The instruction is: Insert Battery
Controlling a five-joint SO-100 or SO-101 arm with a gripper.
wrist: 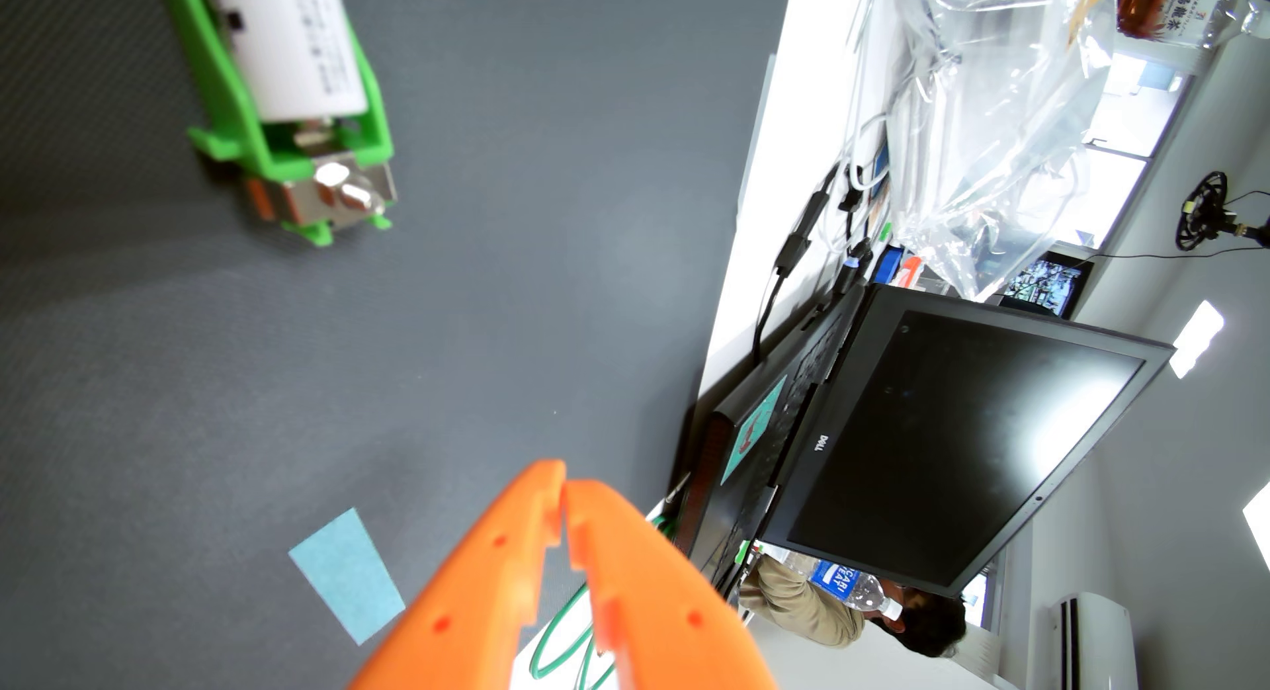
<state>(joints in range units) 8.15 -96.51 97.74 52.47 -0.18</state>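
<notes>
One white battery (302,44) already lies inside one green holder (275,113) on the gray table (481,285), far from the white edge. I think the job looks done. The orange hand (563,487) is closed and holds nothing, well apart from the holder. One blue paper (347,573) lies near the hand.

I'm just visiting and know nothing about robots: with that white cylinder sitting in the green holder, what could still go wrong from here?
1. The white cylindrical battery may not be fully seated in the green plastic holder; a gap shows near the metal contact.
2. The orange plastic claw is shut and empty, away from the holder, so it couldn't correct that quickly.
3. Swinging back, it might nudge the holder across the grey mat.
</notes>
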